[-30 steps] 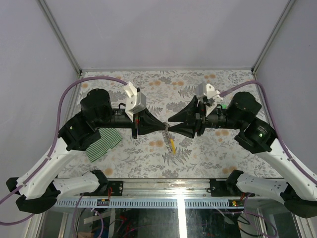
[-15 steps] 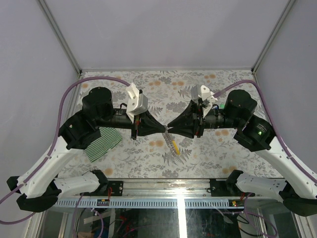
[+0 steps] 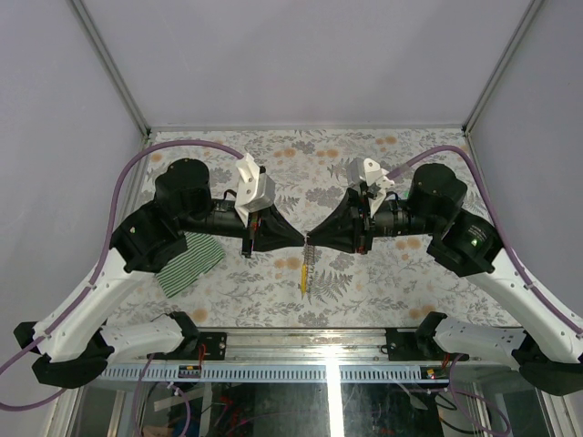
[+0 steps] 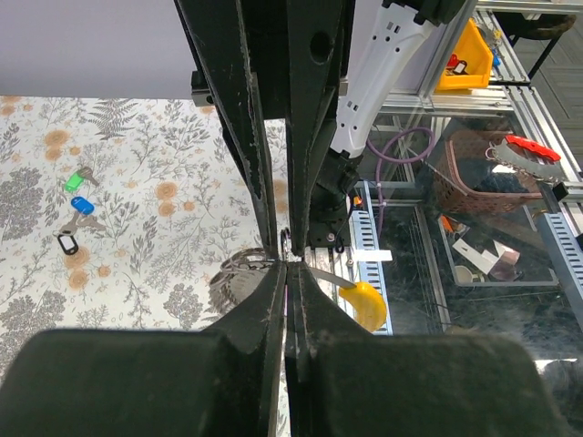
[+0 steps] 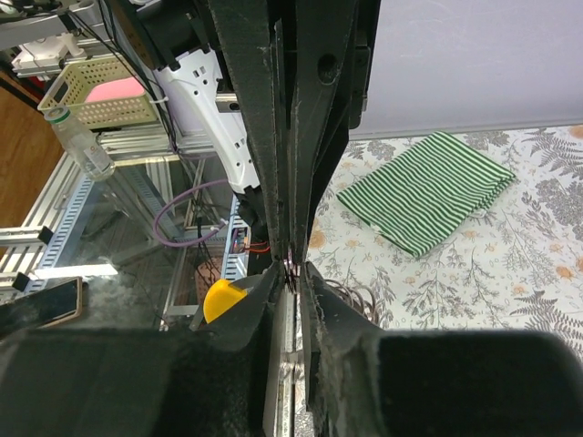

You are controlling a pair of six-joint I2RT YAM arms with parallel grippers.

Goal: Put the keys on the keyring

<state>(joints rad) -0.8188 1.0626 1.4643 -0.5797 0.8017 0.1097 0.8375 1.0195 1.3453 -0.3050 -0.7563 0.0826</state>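
The keyring (image 3: 308,259), a thin silvery chain loop, hangs above the table's middle with its yellow tag (image 3: 303,276) lowest. My left gripper (image 3: 303,238) is shut on its top; in the left wrist view the chain coils (image 4: 239,270) sit left of the gripper (image 4: 286,265) and the tag (image 4: 366,306) right. My right gripper (image 3: 314,238) meets it tip to tip, its jaws closed to a thin gap on the same ring (image 5: 291,271). The keys (image 4: 78,193), green and blue heads, lie on the table far left in the left wrist view; the top view hides them.
A green-and-white striped cloth (image 3: 190,262) lies on the floral table under the left arm, and also shows in the right wrist view as a folded cloth (image 5: 426,201). A small black tag (image 4: 66,244) lies beside the keys. The table's near edge (image 3: 301,330) runs just below the keyring.
The right gripper's jaws have narrowed onto the ring at the left gripper's tip. Both arms shifted slightly, and the hanging chain and yellow tag swung a little to the left.
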